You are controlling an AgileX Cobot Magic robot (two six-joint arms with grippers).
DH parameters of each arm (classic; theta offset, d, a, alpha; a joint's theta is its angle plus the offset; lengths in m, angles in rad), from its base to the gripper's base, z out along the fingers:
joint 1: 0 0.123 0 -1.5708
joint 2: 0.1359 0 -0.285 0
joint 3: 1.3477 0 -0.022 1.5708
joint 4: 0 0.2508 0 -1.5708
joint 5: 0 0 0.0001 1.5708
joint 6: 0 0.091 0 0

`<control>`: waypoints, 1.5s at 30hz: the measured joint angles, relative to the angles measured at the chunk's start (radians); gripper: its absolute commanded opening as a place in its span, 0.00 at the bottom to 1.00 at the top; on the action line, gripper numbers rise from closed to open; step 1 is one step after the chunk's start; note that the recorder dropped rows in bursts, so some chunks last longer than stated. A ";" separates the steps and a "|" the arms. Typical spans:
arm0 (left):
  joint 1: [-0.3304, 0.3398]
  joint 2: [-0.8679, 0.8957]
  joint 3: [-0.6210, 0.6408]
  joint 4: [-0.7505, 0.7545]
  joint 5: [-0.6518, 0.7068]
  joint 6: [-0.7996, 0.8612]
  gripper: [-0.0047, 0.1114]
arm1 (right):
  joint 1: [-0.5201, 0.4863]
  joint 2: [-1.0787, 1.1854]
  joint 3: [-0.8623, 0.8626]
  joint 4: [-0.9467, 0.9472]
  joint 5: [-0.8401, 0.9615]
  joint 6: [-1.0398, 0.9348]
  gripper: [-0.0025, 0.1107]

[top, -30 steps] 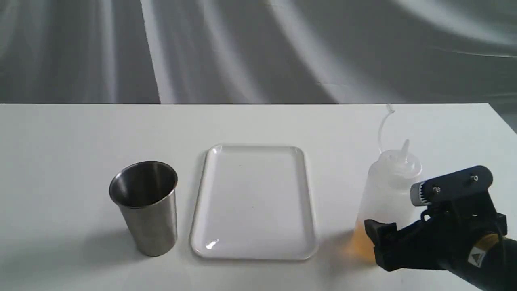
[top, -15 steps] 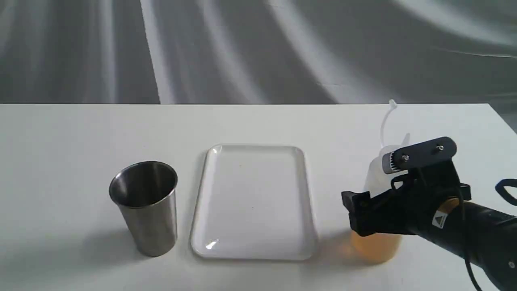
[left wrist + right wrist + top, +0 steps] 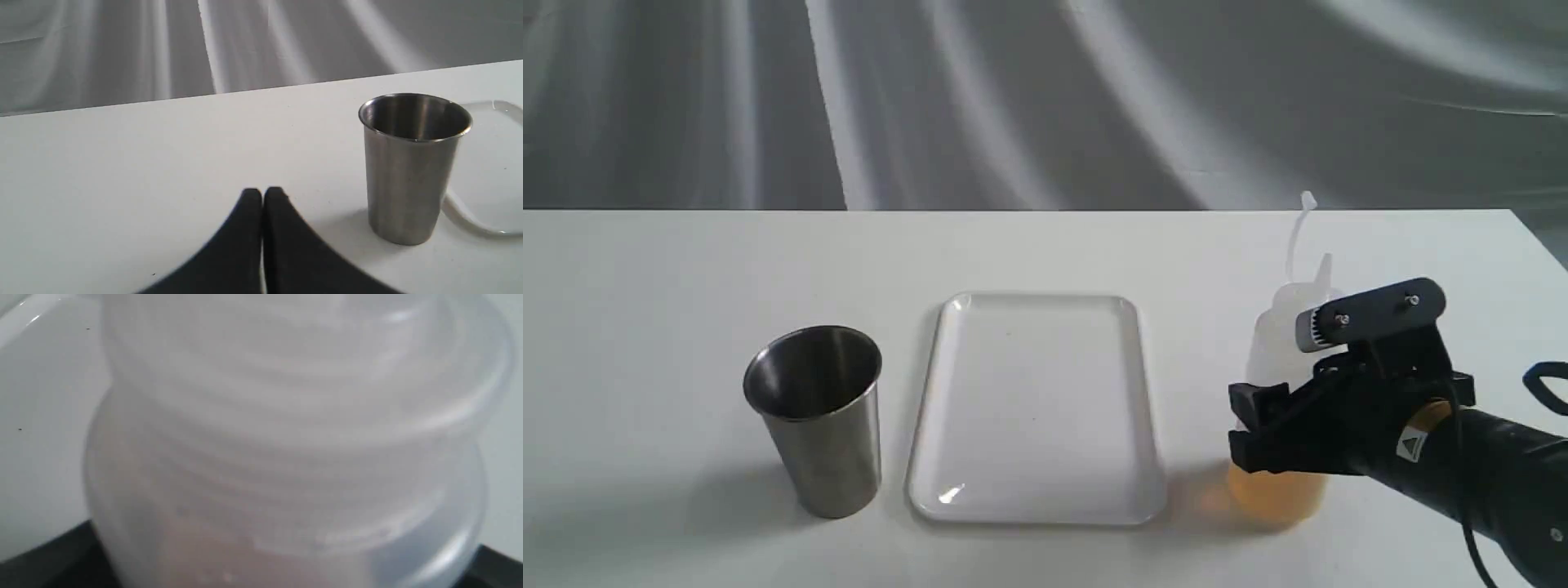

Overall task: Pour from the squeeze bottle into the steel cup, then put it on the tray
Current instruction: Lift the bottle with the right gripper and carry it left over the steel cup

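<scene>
The squeeze bottle [image 3: 1278,343] stands upright on the table right of the tray [image 3: 1033,408], with amber liquid in its lower part and its strap pointing up. My right gripper [image 3: 1272,404] is shut on the bottle's middle, its near finger in front of the bottle. In the right wrist view the bottle [image 3: 286,437] fills the picture and a dark finger [image 3: 49,555] presses its side. The steel cup [image 3: 821,425] stands upright left of the tray. My left gripper [image 3: 261,194] is shut on nothing, high over the table and apart from the cup [image 3: 410,179].
The white table [image 3: 645,327] ends at a back edge in front of a grey draped backdrop, and its right edge runs well to the right of the bottle. The left arm does not show in the exterior view. The tray's corner [image 3: 490,171] sits just beyond the cup.
My right gripper moved level to the bottle's middle and closed on it. The bottle has shifted slightly left, its nozzle now higher.
</scene>
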 measured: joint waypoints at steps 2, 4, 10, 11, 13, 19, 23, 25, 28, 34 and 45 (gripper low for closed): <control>0.000 0.000 0.000 0.000 0.000 0.000 0.04 | 0.000 0.000 0.000 0.000 0.000 0.006 0.16; 0.000 0.000 0.000 0.000 0.000 0.000 0.04 | 0.004 -0.005 0.000 0.000 0.006 0.013 0.09; 0.000 0.000 0.000 0.000 0.000 0.000 0.04 | 0.011 -0.071 0.000 0.002 0.129 0.018 0.02; 0.000 0.000 0.000 0.000 0.000 0.000 0.04 | 0.011 -0.088 0.000 0.002 0.151 0.018 0.02; 0.000 0.000 0.000 0.000 0.000 0.002 0.04 | 0.011 -0.118 0.000 0.002 0.186 0.018 0.02; 0.000 0.000 0.000 0.000 0.000 0.002 0.04 | 0.011 -0.211 0.000 -0.020 0.242 0.018 0.02; 0.000 0.000 0.000 0.000 0.000 0.002 0.04 | 0.021 -0.260 -0.037 -0.052 0.365 0.018 0.02; 0.000 0.000 0.000 0.000 0.000 0.002 0.04 | 0.035 -0.274 -0.079 -0.071 0.436 0.018 0.02; 0.000 0.000 0.000 0.000 0.000 0.002 0.04 | 0.061 -0.277 -0.147 -0.104 0.515 0.049 0.02; 0.000 0.000 0.000 0.000 0.000 0.002 0.04 | 0.131 -0.277 -0.285 -0.177 0.604 0.095 0.02; 0.000 0.000 0.000 0.000 0.000 0.000 0.04 | 0.316 -0.086 -0.623 -0.376 0.935 0.166 0.02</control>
